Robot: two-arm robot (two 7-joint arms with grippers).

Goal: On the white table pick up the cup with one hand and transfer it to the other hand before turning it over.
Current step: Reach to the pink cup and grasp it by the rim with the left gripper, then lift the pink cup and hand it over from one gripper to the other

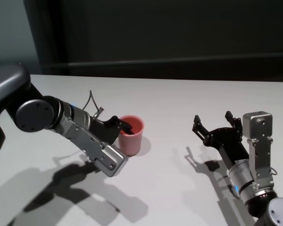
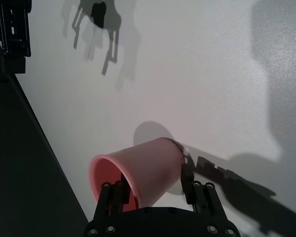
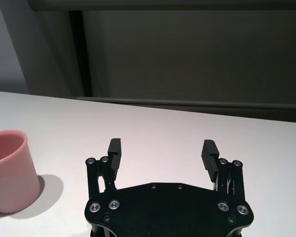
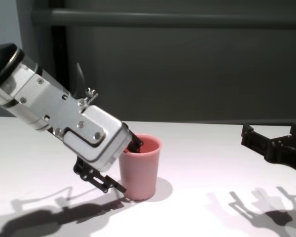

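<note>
The pink cup (image 1: 131, 135) stands upright on the white table (image 1: 179, 96), left of centre. My left gripper (image 2: 150, 185) reaches down over its near rim. One finger (image 2: 113, 193) is inside the mouth and the other finger (image 2: 187, 177) is against the outer wall. The jaws are partly closed and closing across the wall. In the chest view the cup (image 4: 141, 170) rests flat on its base beside the left gripper (image 4: 126, 165). My right gripper (image 1: 212, 117) hovers open and empty to the cup's right, with the cup (image 3: 7, 168) seen off to its side.
A dark wall and a horizontal rail (image 4: 177, 19) run behind the table's far edge. Bare white tabletop lies between the cup and the right gripper. Arm shadows (image 1: 75, 188) fall on the near left of the table.
</note>
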